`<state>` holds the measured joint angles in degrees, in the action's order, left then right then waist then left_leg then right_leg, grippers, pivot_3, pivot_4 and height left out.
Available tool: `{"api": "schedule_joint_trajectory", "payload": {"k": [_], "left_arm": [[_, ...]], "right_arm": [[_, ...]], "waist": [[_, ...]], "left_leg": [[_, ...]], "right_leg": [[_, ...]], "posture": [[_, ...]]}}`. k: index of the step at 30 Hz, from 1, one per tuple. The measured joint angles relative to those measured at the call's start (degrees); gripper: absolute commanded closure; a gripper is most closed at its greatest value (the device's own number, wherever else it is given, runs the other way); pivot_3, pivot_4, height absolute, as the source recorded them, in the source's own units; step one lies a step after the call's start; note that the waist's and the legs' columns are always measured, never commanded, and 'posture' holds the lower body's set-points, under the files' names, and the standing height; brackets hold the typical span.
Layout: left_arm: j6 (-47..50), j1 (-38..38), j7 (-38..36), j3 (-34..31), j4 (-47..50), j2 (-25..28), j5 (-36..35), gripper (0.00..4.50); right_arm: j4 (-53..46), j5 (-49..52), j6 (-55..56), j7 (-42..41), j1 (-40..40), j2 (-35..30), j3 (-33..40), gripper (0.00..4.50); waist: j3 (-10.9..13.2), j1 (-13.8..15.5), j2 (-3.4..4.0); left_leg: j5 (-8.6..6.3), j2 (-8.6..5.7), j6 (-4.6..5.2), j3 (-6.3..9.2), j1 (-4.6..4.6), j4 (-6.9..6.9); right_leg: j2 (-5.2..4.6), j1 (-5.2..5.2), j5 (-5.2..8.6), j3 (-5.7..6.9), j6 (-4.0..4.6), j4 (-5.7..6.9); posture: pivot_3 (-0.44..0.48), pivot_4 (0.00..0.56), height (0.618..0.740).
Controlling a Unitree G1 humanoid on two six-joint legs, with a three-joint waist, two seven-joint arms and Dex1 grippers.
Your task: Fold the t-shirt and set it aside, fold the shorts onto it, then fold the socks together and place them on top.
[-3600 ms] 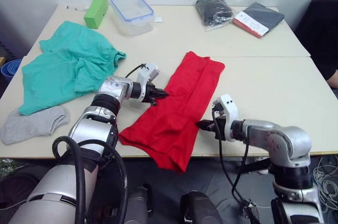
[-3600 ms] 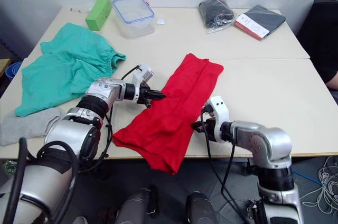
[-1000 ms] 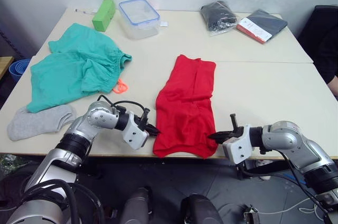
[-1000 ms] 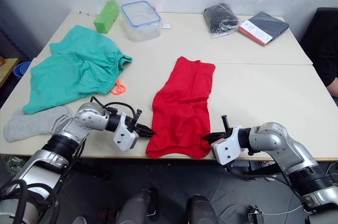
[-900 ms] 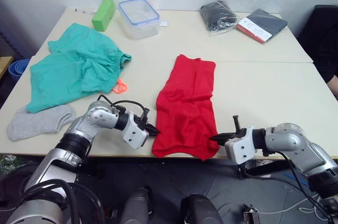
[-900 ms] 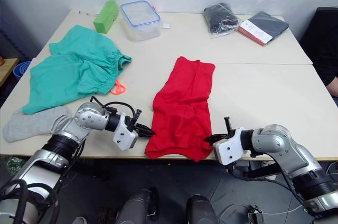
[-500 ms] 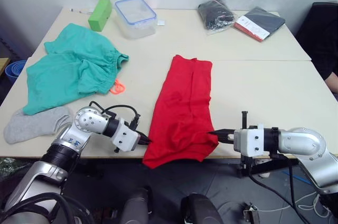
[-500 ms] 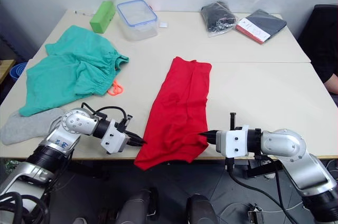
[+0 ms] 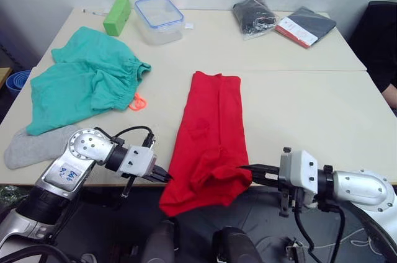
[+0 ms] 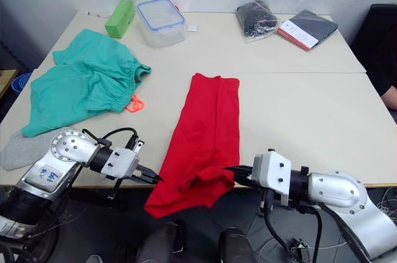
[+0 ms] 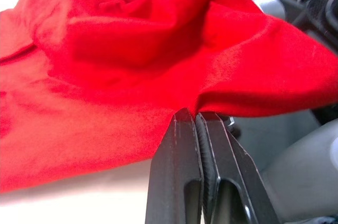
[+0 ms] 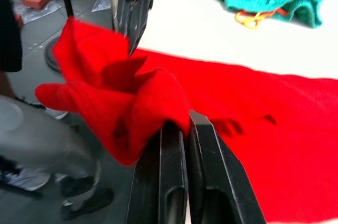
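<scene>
T-shirt of bright red cotton (image 9: 208, 139), narrowed to a long strip, lies along the middle of the pale wooden bench (image 9: 310, 102), and its near end hangs bunched over the bench's front edge. I judge the task to be early: the lengthwise fold seems made, but the shirt is not yet folded short or set aside. The teal-green fabric shorts with the orange drawstring (image 9: 80, 83) lie unfolded to the left of the t-shirt, and the light grey knit socks (image 9: 34, 148) lie loose in front of the shorts, near the bench's front edge. Both wait for their turn.

The left claw (image 9: 166, 178) has its black fingers pressed together on the near left corner of the t-shirt; the left wrist view shows the cloth pinched at the tips. The right claw (image 9: 247, 170) pinches the near right corner in the same way, with cloth bunched over its closed fingers.
</scene>
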<state>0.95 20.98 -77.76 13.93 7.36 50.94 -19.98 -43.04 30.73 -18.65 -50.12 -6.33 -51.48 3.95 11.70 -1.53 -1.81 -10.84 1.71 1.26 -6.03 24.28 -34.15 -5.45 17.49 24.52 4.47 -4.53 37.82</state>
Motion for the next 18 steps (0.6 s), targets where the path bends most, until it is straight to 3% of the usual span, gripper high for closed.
{"api": "schedule_joint_trajectory", "payload": {"k": [3, 7, 12, 18], "left_arm": [[6.0, -0.31, 0.3, -1.86, 2.02, 0.15, -3.35, 4.49], [14.33, 6.51, 5.95, -4.45, 0.34, -5.13, -5.57, 4.49], [23.73, 18.95, 16.07, -8.16, -12.43, -14.47, -6.01, 4.49], [28.39, 28.7, 25.65, -12.0, -27.15, -23.44, -5.56, 4.49]], "right_arm": [[-0.86, 1.27, -1.27, -0.65, -0.82, -0.23, 1.56, 4.5], [0.75, 6.37, -6.86, 1.93, 5.98, 0.57, 3.26, 4.5], [9.59, 11.25, -15.81, 8.17, 20.7, 5.81, 1.8, 4.5], [27.03, 4.41, -20.74, 12.36, 37.87, 11.62, -5.81, 4.5]], "waist": [[0.0, -0.02, 0.0], [0.04, 0.21, -0.01], [0.06, 0.32, -0.03], [0.07, -0.12, -0.03]], "left_leg": [[0.01, 0.01, 0.0, 0.0, 0.0, 0.01], [0.06, -0.01, 0.04, 0.03, 0.0, -0.02], [0.27, -0.07, -0.23, 0.04, 0.09, -0.05], [0.34, -0.06, -0.34, -0.05, 0.11, -0.05]], "right_leg": [[0.01, 0.01, 0.0, 0.0, 0.0, -0.01], [0.0, -0.01, 0.0, -0.01, 0.0, 0.0], [0.0, 0.09, -0.02, 0.02, -0.03, 0.04], [0.05, 0.16, -0.02, 0.02, -0.04, 0.05]], "posture": [[0.0, 0.15, 0.74], [0.0, 0.15, 0.74], [0.0, 0.15, 0.74], [0.0, 0.15, 0.74]]}}
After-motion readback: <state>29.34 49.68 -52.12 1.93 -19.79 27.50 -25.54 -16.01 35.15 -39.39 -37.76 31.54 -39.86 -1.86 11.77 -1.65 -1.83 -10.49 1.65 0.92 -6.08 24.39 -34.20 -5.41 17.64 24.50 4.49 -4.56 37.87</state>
